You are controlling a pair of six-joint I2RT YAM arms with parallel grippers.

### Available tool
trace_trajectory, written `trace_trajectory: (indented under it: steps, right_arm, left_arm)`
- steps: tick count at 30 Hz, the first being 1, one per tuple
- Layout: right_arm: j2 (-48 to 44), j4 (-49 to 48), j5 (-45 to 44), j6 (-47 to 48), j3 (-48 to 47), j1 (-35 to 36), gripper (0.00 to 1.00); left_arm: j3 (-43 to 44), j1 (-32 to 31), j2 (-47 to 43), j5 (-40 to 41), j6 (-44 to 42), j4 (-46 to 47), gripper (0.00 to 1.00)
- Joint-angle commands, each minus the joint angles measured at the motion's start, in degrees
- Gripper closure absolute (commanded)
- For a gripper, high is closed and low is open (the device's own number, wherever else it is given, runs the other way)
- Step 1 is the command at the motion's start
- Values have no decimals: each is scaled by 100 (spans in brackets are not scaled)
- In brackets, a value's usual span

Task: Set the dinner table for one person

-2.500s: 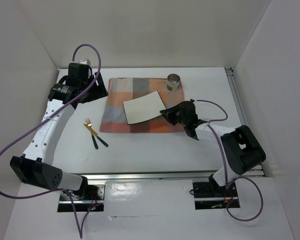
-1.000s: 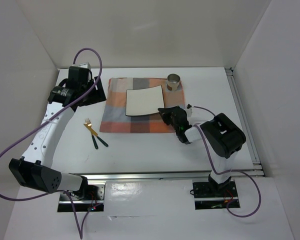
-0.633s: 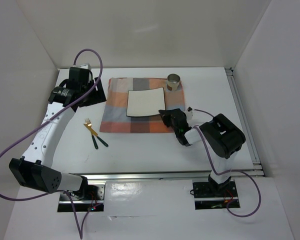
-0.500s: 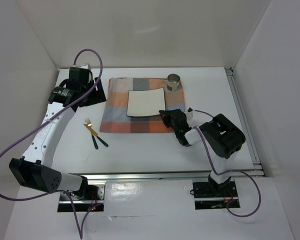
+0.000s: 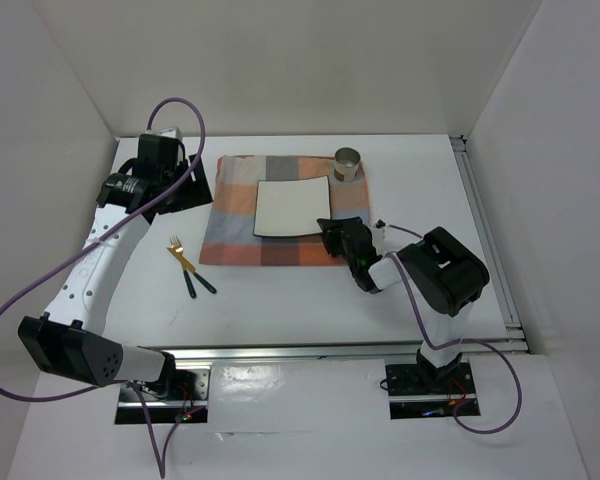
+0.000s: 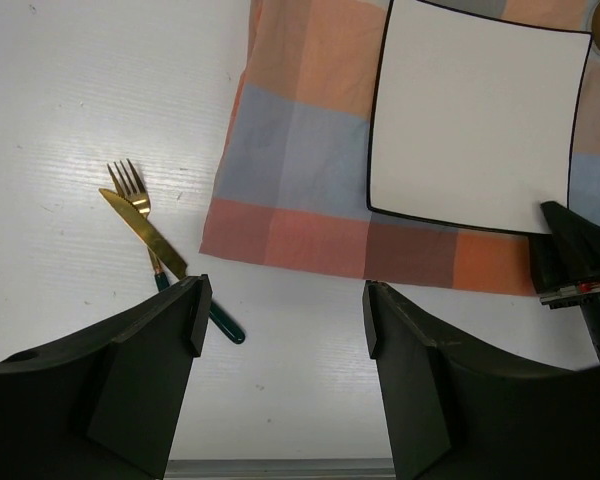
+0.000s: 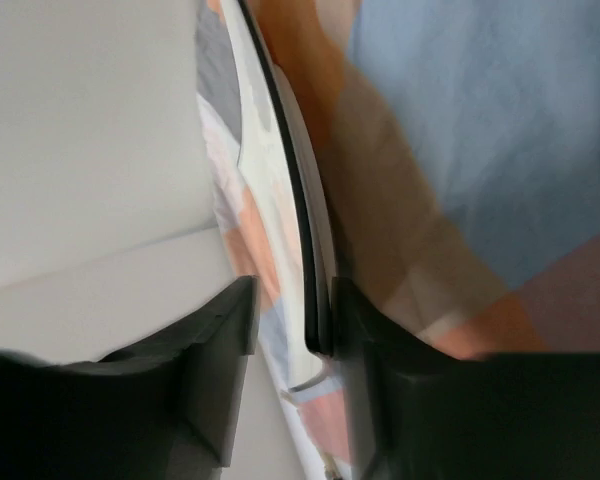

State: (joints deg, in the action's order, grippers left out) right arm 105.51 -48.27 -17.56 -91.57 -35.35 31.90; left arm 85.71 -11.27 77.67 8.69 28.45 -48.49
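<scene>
The dinner table (image 5: 280,300) is a white tabletop. An orange-and-blue-grey checked cloth (image 5: 235,215) lies on it, with a white square plate (image 5: 290,208) square with the cloth, its near edge still held up a little. My right gripper (image 5: 338,232) is at the plate's near right corner. In the right wrist view the plate's black rim (image 7: 302,230) stands between the fingers of the gripper (image 7: 292,300), against one finger, with a gap to the other. My left gripper (image 5: 185,182) is open and empty above the table's left side (image 6: 285,300).
A metal cup (image 5: 348,163) stands at the cloth's far right corner. A gold fork (image 6: 130,185) and a gold knife (image 6: 150,235) with dark handles lie crossed left of the cloth (image 5: 190,268). Metal rails run along the right edge (image 5: 480,220) and the front edge (image 5: 310,350).
The plate has turned from tilted to square with the cloth and shifted a little back and right. My right gripper has moved with it. The left arm has hardly moved.
</scene>
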Motion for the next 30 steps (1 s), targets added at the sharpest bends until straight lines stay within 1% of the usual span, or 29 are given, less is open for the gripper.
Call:
trace_trajectory:
  steps: [1, 2, 3, 4, 6, 9, 10, 12, 13, 16, 17, 21, 22, 25, 30]
  right_arm:
    - [-452, -167, -142, -362, -340, 62, 52]
    - [-531, 96, -90, -414, -393, 62, 28]
    - [-680, 621, -90, -414, -446, 62, 20]
    - [-760, 817, -89, -414, -533, 62, 15]
    - [-900, 1178, -89, -344, -534, 62, 7]
    - [-1225, 1564, -151, -186, -665, 62, 3]
    - [-1400, 2254, -151, -186, -753, 114, 0]
    - [-1542, 3013, -151, -256, -1095, 115, 0]
    - [-1604, 3556, -99, -195, -1183, 115, 0]
    - [-1683, 4305, 24, -116, -1482, 115, 0]
    - [-1683, 4309, 25, 41, -1535, 115, 0]
    - [-1622, 4712, 226, 43, -1597, 62, 0]
    - [-1622, 4974, 357, -44, -1693, -16, 0]
    - [-1385, 5239, 551, -45, -1869, -87, 0]
    - [-1262, 5547, 605, 87, -2168, -140, 0]
  left_arm:
    - [-19, 37, -147, 45, -120, 59, 21]
    - [-72, 37, -147, -7, -120, 59, 21]
    - [-72, 37, -147, -7, -120, 59, 21]
    - [-72, 37, -147, -7, -120, 111, 21]
    - [-125, 37, -147, -69, -59, 181, 21]
    - [-318, 37, -147, -200, -6, 296, 21]
    - [-318, 37, -86, -201, -6, 348, 21]
    - [-318, 37, -16, -254, 56, 349, 21]
    - [-318, 37, -15, -306, 56, 349, 21]
    - [-318, 37, 47, -306, 56, 349, 21]
    - [-318, 37, 99, -306, 56, 349, 21]
    - [-205, 37, 99, -306, 56, 402, 21]
    - [-204, 37, 99, -306, 56, 402, 21]
    - [-204, 37, 99, -306, 56, 402, 21]
    - [-204, 37, 99, -359, 56, 402, 21]
